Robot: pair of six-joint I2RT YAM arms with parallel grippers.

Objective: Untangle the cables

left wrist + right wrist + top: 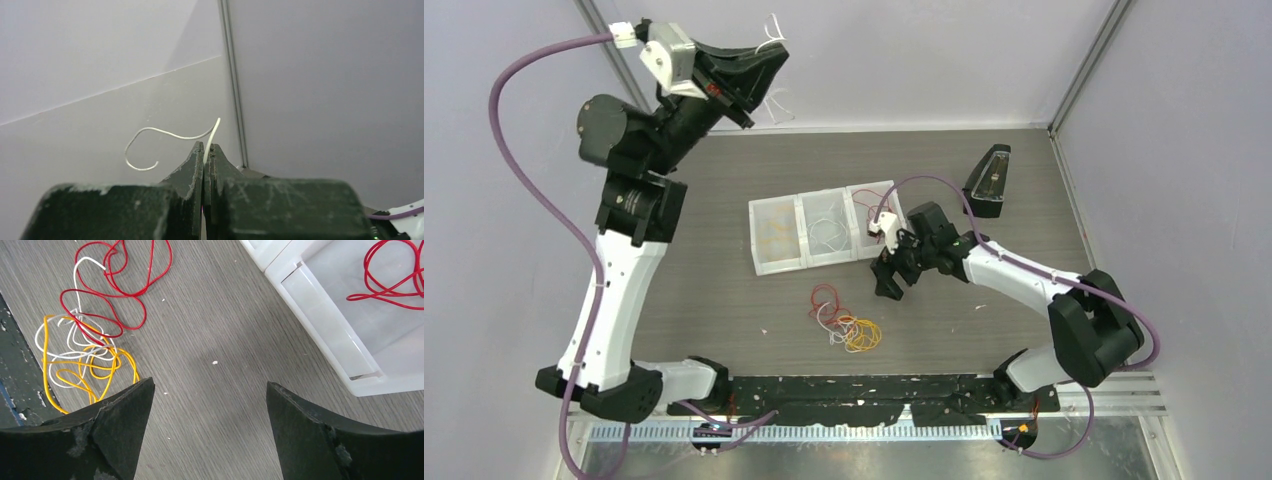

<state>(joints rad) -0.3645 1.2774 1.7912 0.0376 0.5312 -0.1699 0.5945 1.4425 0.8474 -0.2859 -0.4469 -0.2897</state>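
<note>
A tangled bunch of red, white and yellow-orange cables (849,320) lies on the table, near the front middle. It shows at the upper left of the right wrist view (90,330). My right gripper (889,285) hovers open and empty just right of the bunch, its jaws (210,385) wide apart over bare table. My left gripper (774,45) is raised high at the back left, shut on one white cable (165,132) that curls out past the fingertips. A white three-compartment tray (779,268) holds yellow, white and red cables (395,275) in separate compartments.
A black wedge-shaped object (989,180) stands at the back right of the table. A black strip (874,385) runs along the near edge between the arm bases. Grey walls close the back and sides. The tray's wall (320,320) is close to my right gripper.
</note>
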